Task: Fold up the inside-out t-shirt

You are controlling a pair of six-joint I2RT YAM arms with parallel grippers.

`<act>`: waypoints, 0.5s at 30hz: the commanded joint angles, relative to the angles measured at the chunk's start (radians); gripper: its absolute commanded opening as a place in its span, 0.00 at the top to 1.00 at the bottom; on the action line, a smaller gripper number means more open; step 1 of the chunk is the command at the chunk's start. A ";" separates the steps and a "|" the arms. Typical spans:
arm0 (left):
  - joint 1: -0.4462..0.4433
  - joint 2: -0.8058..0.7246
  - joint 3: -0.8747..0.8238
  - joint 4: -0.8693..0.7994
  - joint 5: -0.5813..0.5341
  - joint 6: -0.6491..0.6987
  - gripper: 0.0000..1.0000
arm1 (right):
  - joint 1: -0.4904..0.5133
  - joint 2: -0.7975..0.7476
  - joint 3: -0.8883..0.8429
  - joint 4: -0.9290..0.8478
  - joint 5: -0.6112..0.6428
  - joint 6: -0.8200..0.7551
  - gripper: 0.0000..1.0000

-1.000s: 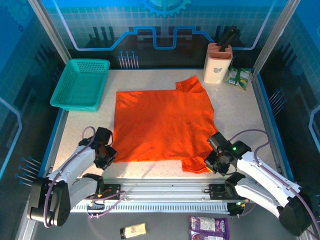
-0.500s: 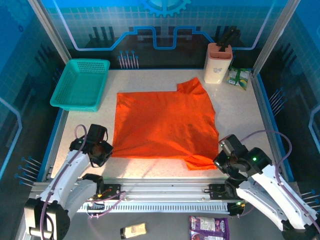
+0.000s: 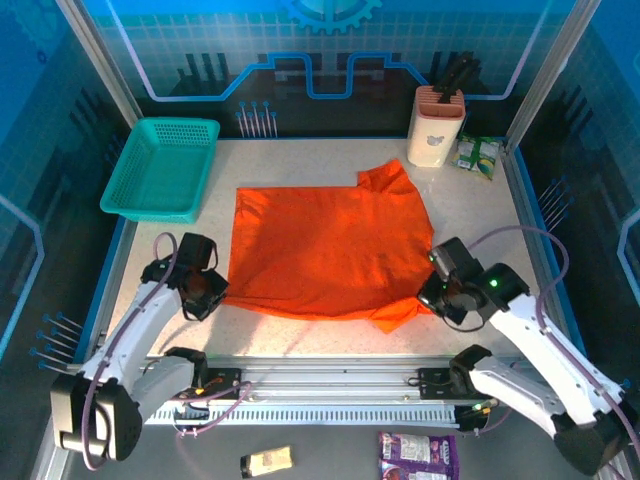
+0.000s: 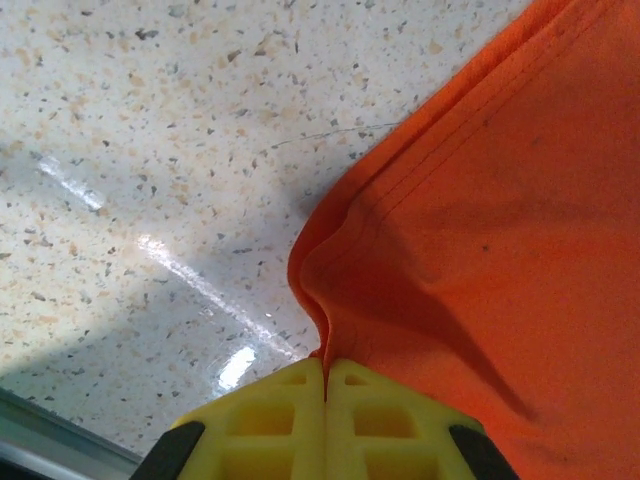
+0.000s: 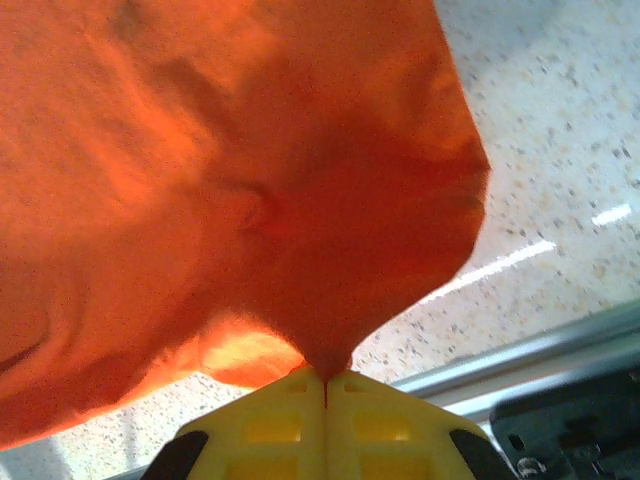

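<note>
My left tool (image 4: pixel 325 372) is pressed together on the t-shirt's (image 3: pixel 330 245) near-left corner at 8 o'clock. My right tool (image 5: pixel 326 378) pinches the near-right corner at 4 o'clock. The t-shirt lies mid-desk (image 3: pixel 480 220). In the last half second both corners have shifted toward 12 o'clock. I judge the first fold is starting.

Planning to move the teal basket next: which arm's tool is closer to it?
Left. The left tool grips the shirt at its near-left corner, on the basket side; the right tool grips the near-right corner, across the shirt.
</note>
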 commanded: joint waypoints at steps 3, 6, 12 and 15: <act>0.010 0.066 0.055 0.059 -0.009 0.063 1.00 | -0.065 0.081 0.062 0.122 0.023 -0.139 1.00; 0.010 0.119 0.084 0.073 -0.025 0.089 1.00 | -0.125 0.115 0.058 0.189 -0.019 -0.179 1.00; 0.015 0.214 0.119 0.112 -0.051 0.133 1.00 | -0.218 0.197 0.093 0.282 -0.072 -0.253 1.00; 0.016 0.263 0.143 0.126 -0.073 0.157 1.00 | -0.254 0.238 0.112 0.306 -0.089 -0.289 1.00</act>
